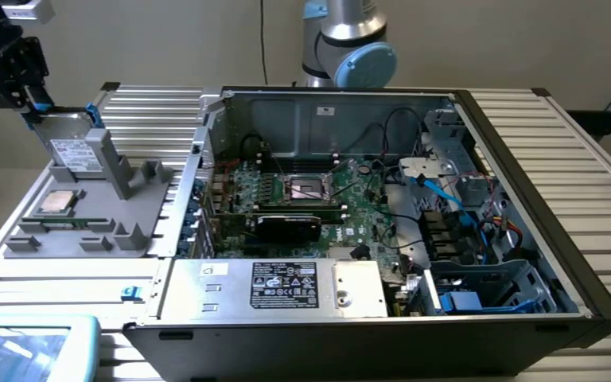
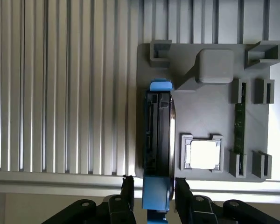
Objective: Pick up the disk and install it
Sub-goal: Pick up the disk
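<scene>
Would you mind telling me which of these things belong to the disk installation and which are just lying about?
In the job: the disk, standing on edge in the grey holder; the open hand straddling it; the open computer case.
Lying about: the processor chip and the memory stick, both in that holder.

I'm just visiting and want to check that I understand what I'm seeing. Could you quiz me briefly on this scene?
1. True or false: the disk already sits inside the computer case.
2. How does the disk sit? A) upright on edge in the grey fixture; B) lying flat; C) hanging in mid-air.
3. Fill in: the gripper has one finger on either ___ of the disk, with gaps showing.
Key: 1 false; 2 A; 3 side.
</scene>
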Controlling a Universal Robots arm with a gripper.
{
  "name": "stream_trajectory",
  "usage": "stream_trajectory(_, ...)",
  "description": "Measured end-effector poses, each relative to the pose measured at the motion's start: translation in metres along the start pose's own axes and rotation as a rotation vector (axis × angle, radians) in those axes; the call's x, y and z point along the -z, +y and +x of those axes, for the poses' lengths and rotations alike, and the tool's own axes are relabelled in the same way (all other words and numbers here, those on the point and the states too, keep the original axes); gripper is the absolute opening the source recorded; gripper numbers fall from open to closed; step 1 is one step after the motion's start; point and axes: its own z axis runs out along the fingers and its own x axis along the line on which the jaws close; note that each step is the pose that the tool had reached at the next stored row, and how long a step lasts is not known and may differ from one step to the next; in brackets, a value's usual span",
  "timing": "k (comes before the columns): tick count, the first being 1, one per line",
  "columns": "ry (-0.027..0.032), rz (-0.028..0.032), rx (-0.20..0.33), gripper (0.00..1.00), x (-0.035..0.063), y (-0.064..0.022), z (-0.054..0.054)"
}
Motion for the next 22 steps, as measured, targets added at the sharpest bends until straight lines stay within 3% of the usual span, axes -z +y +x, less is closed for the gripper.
stream_trajectory(6, 0.0016, -0.0011, -0.008, 0.47, -0.0100, -0.0001, 0.000)
stream_trajectory(12, 0.0012, -0.0014, -0.008, 0.47, -0.0116, -0.0001, 0.000)
stream_trajectory(22, -0.0028, -0.0011, -0.012, 0.47, -0.0204, -0.0001, -0.001)
